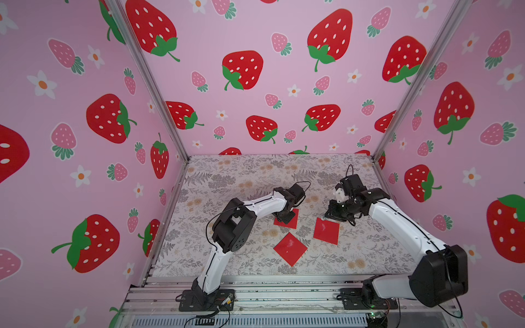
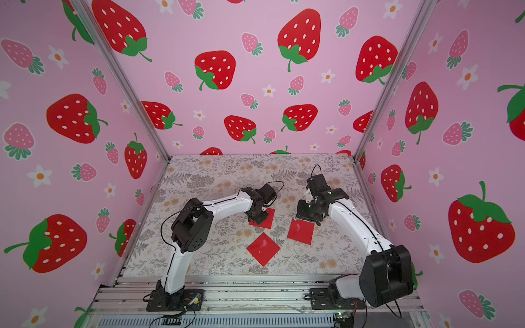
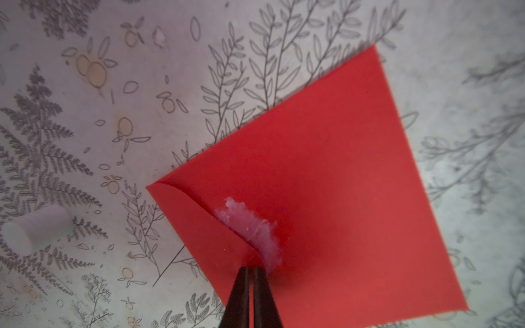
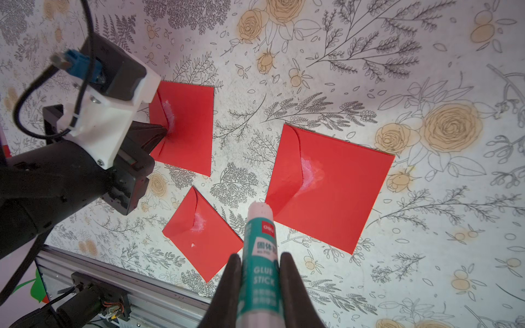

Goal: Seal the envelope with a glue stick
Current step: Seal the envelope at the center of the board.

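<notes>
I found the right gripper (image 4: 260,284) clamped on the glue stick (image 4: 260,244), jaws closed against its teal label, the uncapped white tip pointing out beyond them. In a top view this tool sat right of centre in the lower half of the frame, at the upper corner of the right-hand envelope (image 1: 326,231). The left gripper (image 3: 252,271) was closed tight and held nothing. Its tips appeared to press the flap of the upper-left envelope (image 3: 326,170), right beside a lumpy white glue smear (image 3: 250,227). The third envelope (image 1: 290,249) lay lowest in the frame, and all three showed glue at the flap edge. A white cylinder (image 3: 34,230), which I took for the cap, lay on the floral tablecloth (image 3: 113,85), well apart from the pressed envelope. Risks noted: the left tips sat against wet glue and could stick, so a lift might drag the envelope up or reopen the flap. A single narrow press point could leave the flap's outer edges unbonded. The exposed stick tip, if lowered off target, could smear the cloth.
</notes>
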